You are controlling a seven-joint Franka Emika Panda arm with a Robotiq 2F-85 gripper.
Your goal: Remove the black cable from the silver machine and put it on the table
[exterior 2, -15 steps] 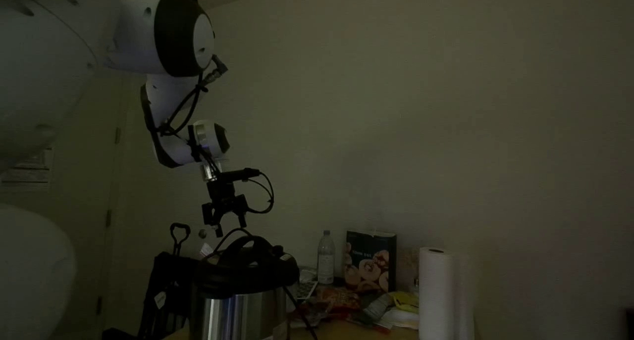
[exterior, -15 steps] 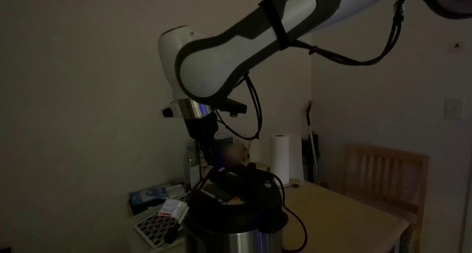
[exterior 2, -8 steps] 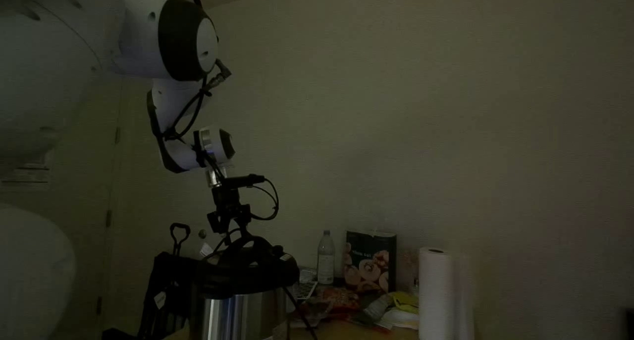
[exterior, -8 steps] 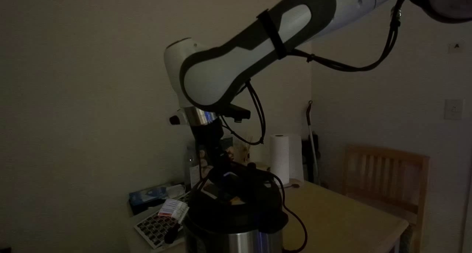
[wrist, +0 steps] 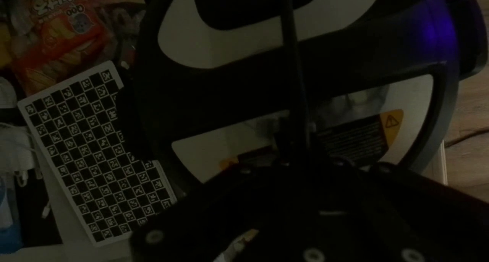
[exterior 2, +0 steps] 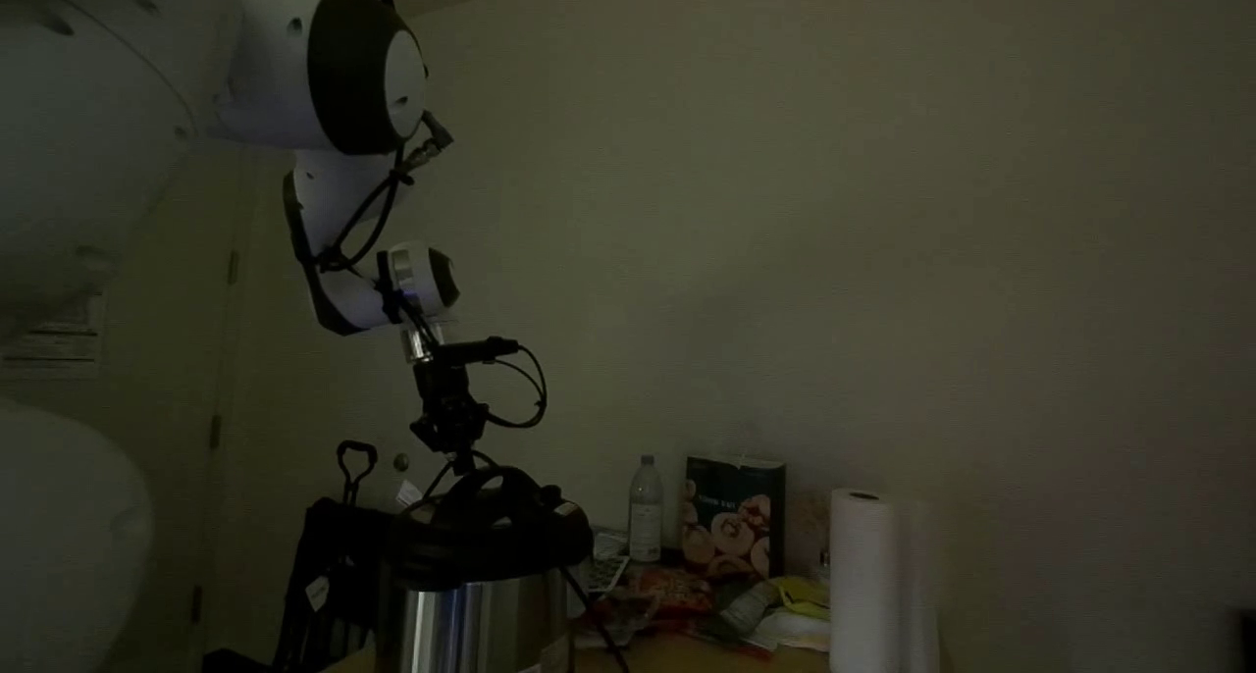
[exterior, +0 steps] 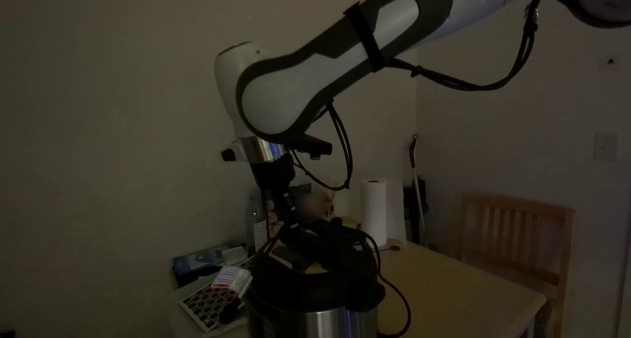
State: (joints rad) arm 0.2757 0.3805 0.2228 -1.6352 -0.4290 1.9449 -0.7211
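Higher by a touch than half a second ago, and with its jaws now drawn together, the gripper (exterior 2: 462,465) hangs just over the lid (exterior 2: 491,547) of the silver machine (exterior 2: 481,624). From where I stand it looks pinched about the black cable (wrist: 293,63), which runs over that lid and trails down the machine's side. What counts next, I'd say, is that the cable's long axis leads straight out from between the jaws, which press across it; lifting should draw it off toward the desk (exterior: 453,288) alongside.
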